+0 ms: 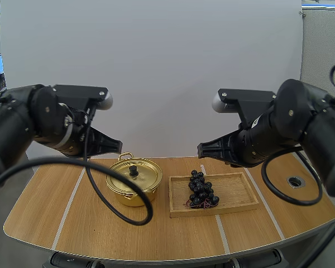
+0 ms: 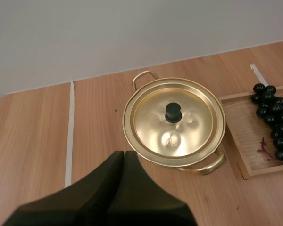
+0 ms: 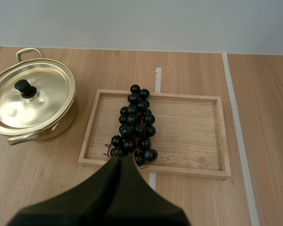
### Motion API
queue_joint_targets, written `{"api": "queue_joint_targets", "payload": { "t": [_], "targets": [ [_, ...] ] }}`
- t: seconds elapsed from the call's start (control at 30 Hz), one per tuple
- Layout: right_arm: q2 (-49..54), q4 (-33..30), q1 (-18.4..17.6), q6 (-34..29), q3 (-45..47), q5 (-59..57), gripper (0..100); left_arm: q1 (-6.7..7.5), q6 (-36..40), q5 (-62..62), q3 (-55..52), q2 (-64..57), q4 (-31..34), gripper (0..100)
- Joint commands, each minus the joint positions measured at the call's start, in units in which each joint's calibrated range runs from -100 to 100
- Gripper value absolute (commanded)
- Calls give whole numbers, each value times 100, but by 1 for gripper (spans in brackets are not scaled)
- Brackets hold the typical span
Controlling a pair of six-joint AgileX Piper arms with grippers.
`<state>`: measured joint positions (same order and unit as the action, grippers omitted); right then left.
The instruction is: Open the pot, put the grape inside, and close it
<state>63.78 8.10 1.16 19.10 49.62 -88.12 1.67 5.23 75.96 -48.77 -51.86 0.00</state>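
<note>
Left gripper (image 1: 117,146) closed on nothing, fingers pressed together, raised above and left of the pot (image 1: 133,181); lid (image 2: 153,120) on. Right gripper (image 1: 202,149) likewise closed and empty, raised above the grapes (image 1: 201,190), which lie on the wooden tray (image 1: 240,192) just right of the pot.

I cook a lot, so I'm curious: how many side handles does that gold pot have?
2. The far handle sticks out behind the pot; the near handle sticks out in front, toward the tray. None seems hidden.
</note>
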Motion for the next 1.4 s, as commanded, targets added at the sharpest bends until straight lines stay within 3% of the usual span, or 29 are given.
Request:
{"api": "queue_joint_targets", "payload": {
  "t": [0.0,0.33,0.4,0.47,0.6,0.63,0.67,1.0,1.37],
  "targets": [
    [-129,-14,22,-7,-51,-57,0,-3,-68,-110,31,301,-149,1],
    [-197,-14,22,-122,-51,-74,2,-3,-25,-110,31,875,-149,2],
    [-197,-14,22,-122,-51,-74,24,-3,-25,-110,31,871,-149,11],
    [-197,1,22,-122,-51,-74,47,-3,-17,-110,31,871,-149,27],
    [-197,17,22,-122,-51,-74,94,-3,-17,-110,31,871,-149,74],
    [-197,28,22,-122,-51,-92,100,-3,-17,-110,31,871,-149,88],
    [-197,28,22,-122,-51,-92,100,-3,-17,-110,31,871,-128,100],
    [-197,28,22,-91,-51,-92,100,-3,-682,307,31,871,-105,100],
    [-197,28,22,-91,-51,-92,100,-3,-1543,-620,31,888,-153,100]
  ]
}}
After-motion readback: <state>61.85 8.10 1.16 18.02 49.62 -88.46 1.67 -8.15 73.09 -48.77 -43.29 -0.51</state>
